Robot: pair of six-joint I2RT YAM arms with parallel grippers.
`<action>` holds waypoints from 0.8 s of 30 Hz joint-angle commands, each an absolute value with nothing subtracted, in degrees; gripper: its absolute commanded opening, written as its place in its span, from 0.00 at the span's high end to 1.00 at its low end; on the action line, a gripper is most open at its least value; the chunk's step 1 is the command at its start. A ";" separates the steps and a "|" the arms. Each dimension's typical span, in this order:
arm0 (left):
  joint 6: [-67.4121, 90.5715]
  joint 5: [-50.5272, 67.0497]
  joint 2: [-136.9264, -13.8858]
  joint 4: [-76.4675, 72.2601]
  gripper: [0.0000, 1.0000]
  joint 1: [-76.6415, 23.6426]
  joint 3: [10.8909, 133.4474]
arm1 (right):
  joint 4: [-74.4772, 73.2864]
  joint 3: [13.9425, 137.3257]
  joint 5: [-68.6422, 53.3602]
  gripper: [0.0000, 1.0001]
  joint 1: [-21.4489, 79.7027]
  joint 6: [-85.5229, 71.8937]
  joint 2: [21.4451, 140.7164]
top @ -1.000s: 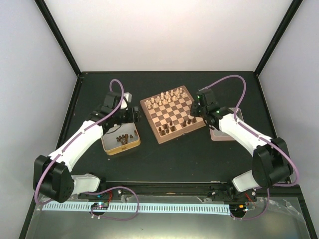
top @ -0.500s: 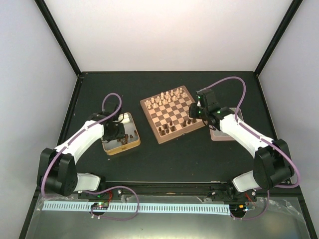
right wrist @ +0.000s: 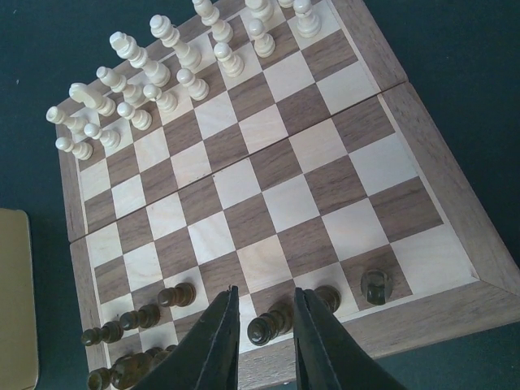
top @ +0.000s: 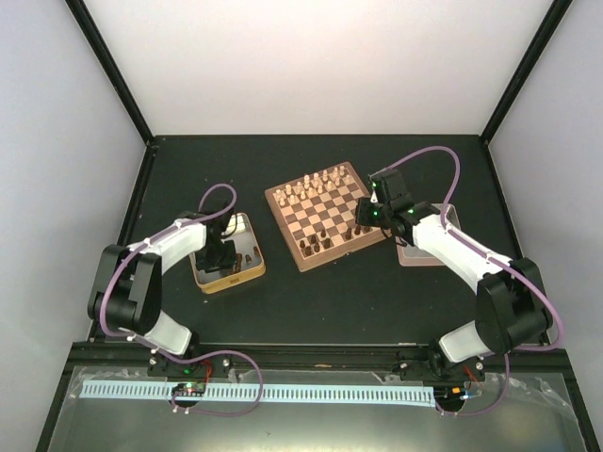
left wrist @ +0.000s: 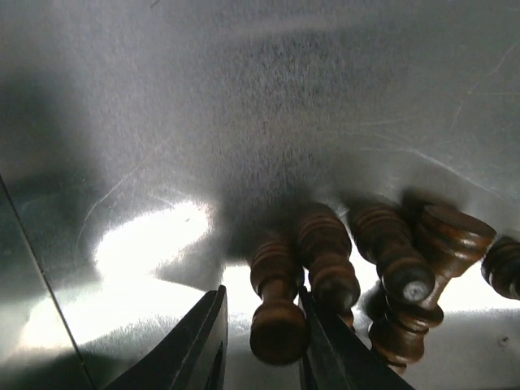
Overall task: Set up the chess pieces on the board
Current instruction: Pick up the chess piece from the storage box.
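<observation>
Inside the metal tin point(left wrist: 244, 106), my left gripper point(left wrist: 262, 291) straddles a dark-brown pawn point(left wrist: 276, 321). Its right finger touches the pawn and a gap shows on the left, so it is open. Beside it lie more dark chess pieces point(left wrist: 398, 260). In the top view this gripper point(top: 226, 256) is down in the tin point(top: 231, 283). Narrowly open, my right gripper point(right wrist: 266, 290) hovers over the board point(right wrist: 444, 183) at its near row. A dark piece point(right wrist: 272, 321) stands below, between the fingers and clear of both. A dark knight point(right wrist: 376, 284) stands one square in from the corner.
Cream chessmen point(right wrist: 162, 73) fill the board's far rows. Several dark pieces point(right wrist: 122, 325) stand along the near rows at the left. A second, pale tin point(top: 415, 256) lies right of the board point(top: 285, 232), partly under my right arm.
My left arm has folded back and lowered its gripper into the tin, its jaws narrowing around a pawn. The right gripper has narrowed and shifted slightly at the board's near right corner.
</observation>
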State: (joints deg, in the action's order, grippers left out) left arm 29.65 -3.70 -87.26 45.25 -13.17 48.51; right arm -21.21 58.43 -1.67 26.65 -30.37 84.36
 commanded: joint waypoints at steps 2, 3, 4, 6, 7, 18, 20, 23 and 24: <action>28.02 -5.93 -89.26 42.37 0.80 -12.14 51.07 | -20.82 59.71 -2.30 0.81 26.74 -30.38 84.99; 27.77 -6.01 -89.37 42.10 0.82 -12.13 51.35 | -20.89 59.80 -2.22 0.81 26.75 -30.34 85.02; 27.38 -6.05 -89.19 41.83 0.84 -12.13 51.59 | -20.99 59.80 -2.12 0.81 26.72 -30.38 84.99; 26.84 -6.74 -88.49 41.44 0.85 -12.13 51.93 | -21.00 59.62 -1.98 0.82 26.72 -30.33 84.91; 26.47 -7.03 -88.17 41.25 0.85 -12.13 51.94 | -21.03 59.59 -1.99 0.82 26.72 -30.36 84.86; 25.29 -6.96 -83.02 43.14 0.88 -12.27 53.70 | -19.83 58.08 -1.64 0.83 26.72 -31.14 83.26; 25.32 -6.67 -81.87 43.75 0.88 -12.30 54.17 | -19.25 57.53 -1.44 0.83 26.72 -31.36 82.58; 24.84 -4.45 -80.36 43.63 0.88 -12.65 54.62 | -19.01 57.07 -1.46 0.83 26.72 -31.70 81.90; 24.39 -3.27 -79.76 43.27 0.88 -12.96 54.83 | -18.92 56.93 -1.35 0.83 26.65 -31.81 81.65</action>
